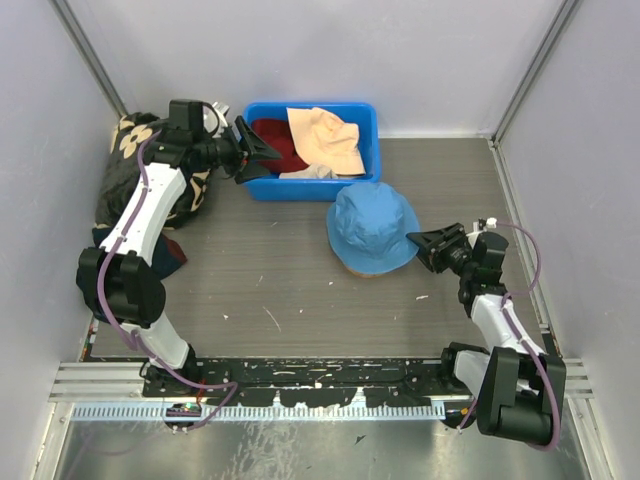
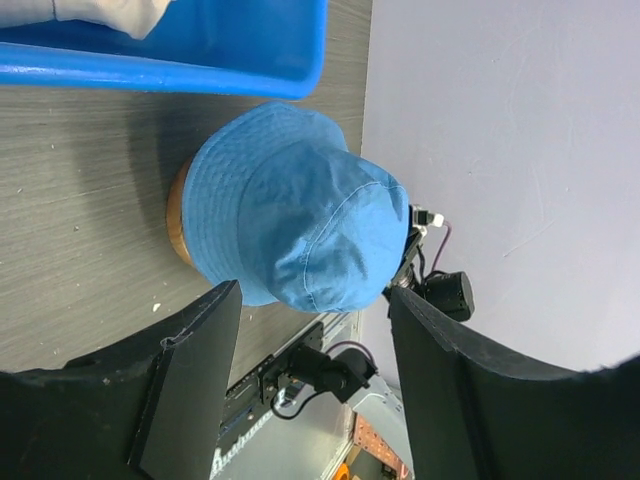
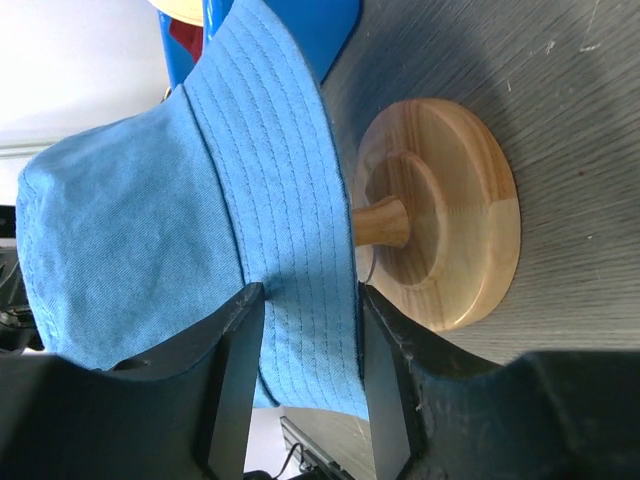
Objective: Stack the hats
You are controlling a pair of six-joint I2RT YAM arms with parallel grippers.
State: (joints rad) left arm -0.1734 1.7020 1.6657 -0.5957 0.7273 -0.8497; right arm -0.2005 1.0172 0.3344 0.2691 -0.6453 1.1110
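Note:
A light blue hat (image 1: pixel 372 228) (image 2: pixel 290 220) (image 3: pixel 150 200) sits on a wooden stand (image 3: pixel 450 210) (image 2: pixel 178 215) right of centre. My right gripper (image 1: pixel 425 243) (image 3: pixel 308 300) is at its right side, open, with the brim lying loose between the fingers. A dark red hat (image 1: pixel 275 145) and a cream-beige hat (image 1: pixel 325 140) lie in the blue bin (image 1: pixel 300 190) (image 2: pixel 200 70) at the back. My left gripper (image 1: pixel 262 152) (image 2: pixel 312 295) hovers at the bin's left end, open, nothing between its fingers.
A black blanket with cream flowers (image 1: pixel 130 175) is bunched in the back left corner, a navy cloth with red trim (image 1: pixel 170 250) just in front of it. White walls close the sides and back. A metal rail (image 1: pixel 300 375) runs along the near edge.

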